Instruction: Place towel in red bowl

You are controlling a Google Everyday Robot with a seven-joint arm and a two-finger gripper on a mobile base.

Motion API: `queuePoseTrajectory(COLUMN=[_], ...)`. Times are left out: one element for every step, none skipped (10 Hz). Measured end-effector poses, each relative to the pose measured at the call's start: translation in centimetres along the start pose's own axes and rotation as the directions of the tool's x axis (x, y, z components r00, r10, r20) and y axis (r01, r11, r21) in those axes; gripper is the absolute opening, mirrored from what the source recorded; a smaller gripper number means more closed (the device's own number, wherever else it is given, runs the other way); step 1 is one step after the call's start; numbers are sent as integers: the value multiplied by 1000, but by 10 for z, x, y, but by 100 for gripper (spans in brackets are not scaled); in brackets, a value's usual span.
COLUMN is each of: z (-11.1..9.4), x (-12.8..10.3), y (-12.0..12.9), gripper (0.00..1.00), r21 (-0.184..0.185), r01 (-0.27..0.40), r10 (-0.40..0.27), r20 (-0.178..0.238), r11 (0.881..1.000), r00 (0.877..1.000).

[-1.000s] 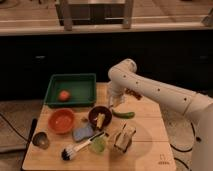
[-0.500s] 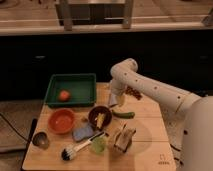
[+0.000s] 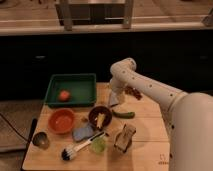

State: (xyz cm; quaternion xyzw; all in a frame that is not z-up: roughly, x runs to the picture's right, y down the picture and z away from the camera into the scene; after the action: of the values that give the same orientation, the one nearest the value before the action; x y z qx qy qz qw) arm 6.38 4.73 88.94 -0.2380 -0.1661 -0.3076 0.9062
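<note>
The red bowl (image 3: pixel 62 121) stands empty at the left of the wooden table (image 3: pixel 145 150). The towel (image 3: pixel 83 132) is a small grey-blue folded cloth lying flat just right of and in front of the red bowl. My gripper (image 3: pixel 114 100) hangs from the white arm (image 3: pixel 150 90) at the back middle of the table, just right of the green tray. It is well behind and to the right of the towel and holds nothing that I can see.
A green tray (image 3: pixel 71 80) with an orange fruit (image 3: pixel 63 95) sits at the back left. A dark bowl (image 3: pixel 100 117) with yellow food, a green vegetable (image 3: pixel 123 114), a brush (image 3: pixel 80 147), a green cup (image 3: pixel 98 145), a metal cup (image 3: pixel 40 140) and a wooden object (image 3: pixel 125 137) crowd the table.
The arm has shifted slightly; the gripper has stayed near the same place beside the green tray. The towel and bowls have not moved.
</note>
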Motion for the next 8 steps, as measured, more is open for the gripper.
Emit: queuePoseTrajectory(z=[5,10,18,26,31,40,45,51], x=[4,7,7,8,10,13,16,19], y=[2,3,4,6,8,11,13,13], gripper=[80,80,80,80,80,80,80,80], r21=[-5,-11,-20,-28,-33,-39,-43,-45], r01=[4,8,12,12,9,-3,-13,-26], r10=[-4,-8,-12,-12,-9,3,14,27], r20=[-1,0,3,5,4,4,5,6], r11=[1000,1000,1000,1000,999,999,999,999], r00=[1000,1000,1000,1000,1000,1000,1000,1000])
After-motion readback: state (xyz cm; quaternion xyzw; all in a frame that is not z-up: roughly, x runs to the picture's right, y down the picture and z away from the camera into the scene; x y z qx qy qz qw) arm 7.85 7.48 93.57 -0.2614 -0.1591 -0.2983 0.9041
